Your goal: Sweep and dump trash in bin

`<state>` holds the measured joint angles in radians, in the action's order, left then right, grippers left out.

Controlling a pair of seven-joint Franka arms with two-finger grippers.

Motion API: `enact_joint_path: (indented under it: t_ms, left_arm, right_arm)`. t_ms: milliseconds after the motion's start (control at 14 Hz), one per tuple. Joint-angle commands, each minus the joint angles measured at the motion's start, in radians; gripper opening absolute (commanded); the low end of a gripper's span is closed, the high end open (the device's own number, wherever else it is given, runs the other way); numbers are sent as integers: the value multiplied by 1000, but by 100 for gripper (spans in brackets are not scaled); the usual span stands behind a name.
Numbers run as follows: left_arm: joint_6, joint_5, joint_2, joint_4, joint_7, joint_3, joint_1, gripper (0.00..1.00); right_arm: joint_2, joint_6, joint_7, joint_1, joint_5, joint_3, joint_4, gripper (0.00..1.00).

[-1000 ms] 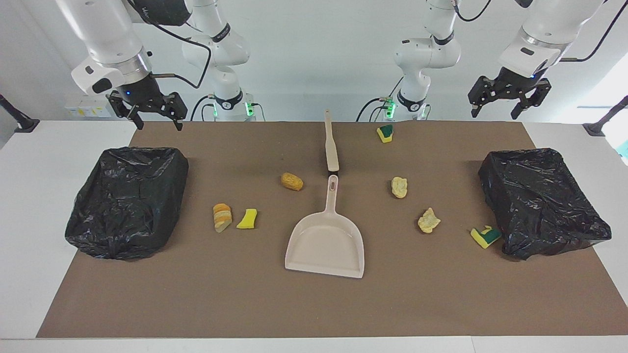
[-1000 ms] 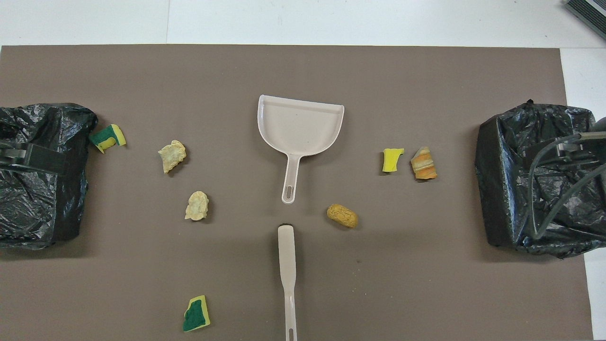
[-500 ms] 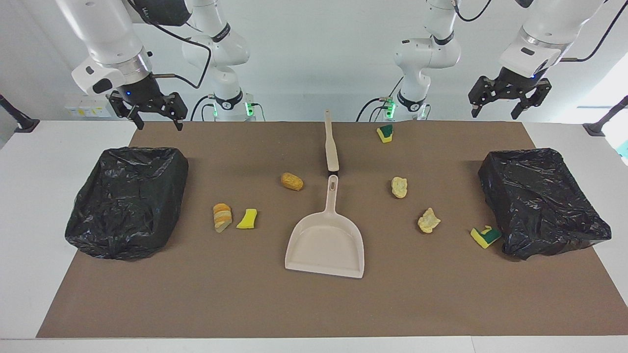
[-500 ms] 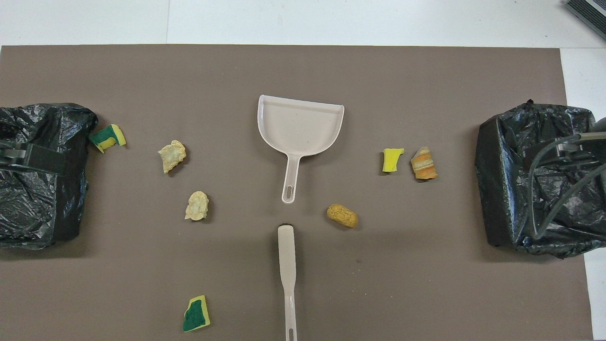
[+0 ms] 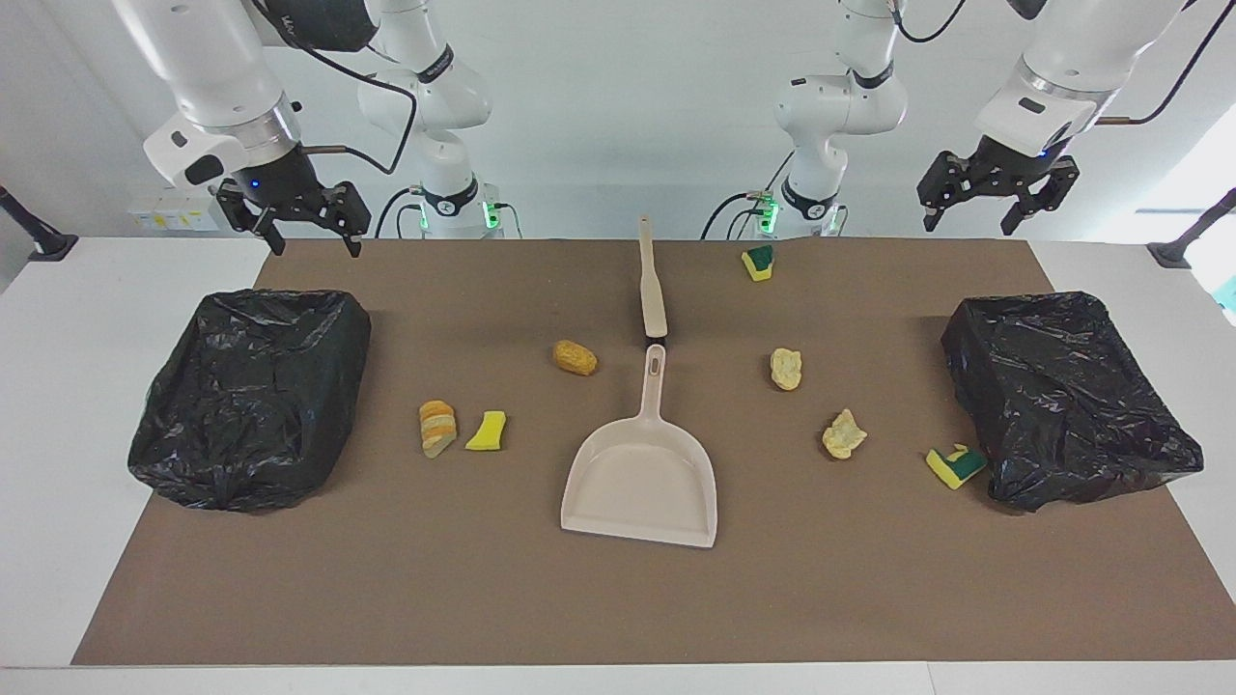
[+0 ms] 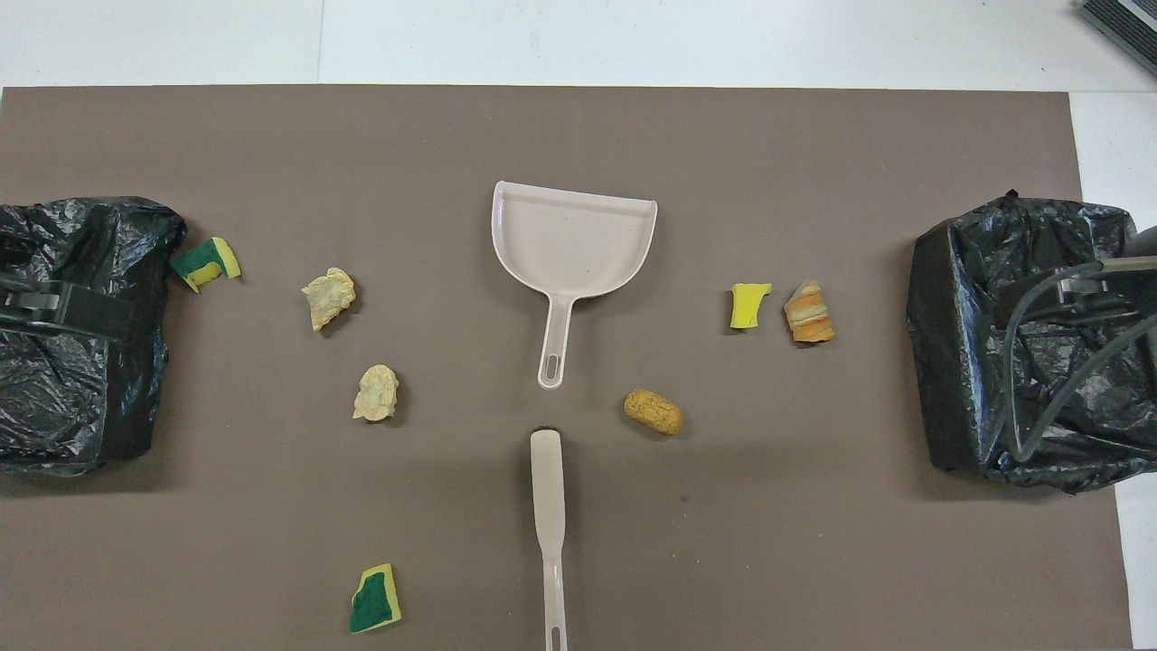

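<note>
Several trash scraps lie on the brown mat: a green-faced sponge bit (image 5: 758,262) near the robots, two pale foam lumps (image 5: 786,369) (image 5: 843,434), another sponge bit (image 5: 956,466) against the bin (image 5: 1067,396) at the left arm's end, a brown chunk (image 5: 575,357), and a striped chunk (image 5: 436,428) beside a yellow bit (image 5: 488,430). A second bin (image 5: 251,396) stands at the right arm's end. My right gripper (image 5: 314,246) hangs open and empty over the mat's edge by that bin. Over the other corner, my left gripper (image 5: 970,224) is open and empty.
A beige dustpan (image 5: 642,478) lies mid-mat, its handle pointing at the robots. The beige brush (image 5: 653,280) lies in line with it, nearer the robots. White table (image 5: 87,290) borders the mat at both ends.
My raised left gripper has drifted very slightly. Nothing on the mat has moved.
</note>
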<state>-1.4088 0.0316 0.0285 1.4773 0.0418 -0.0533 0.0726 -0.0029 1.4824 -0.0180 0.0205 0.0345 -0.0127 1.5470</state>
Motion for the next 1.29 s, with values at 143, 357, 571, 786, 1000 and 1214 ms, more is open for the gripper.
enact_joint_path:
  t_ms: [143,357,571,786,1000,1214]
  left_arm:
    - [-15,2,109,158,-20,0,10,100]
    - [-41,-10,157,244,-115,-7,97,100]
    - [-62,-50,172,310,-151,-7,177,100]
    - [-142,-70,183,409,-218,-7,283,100]
    - [-237,-88,218,535,-359,-8,390,100]
    - [-347,-128,234,647,-375,-8,441,100]
  right_arm:
    - [-68,21,26,10,-33,8,93,100]
    - [-57,23,30,10,-42,14,90,100]
    - [-37,16,24,12,-45,43,87,100]
    - [-2,33,-13,12,-65,88,87,100]
    - [49,91,-54,36,-100,102,87,100]
    - [106,165,-114,82,-105,102,87,100]
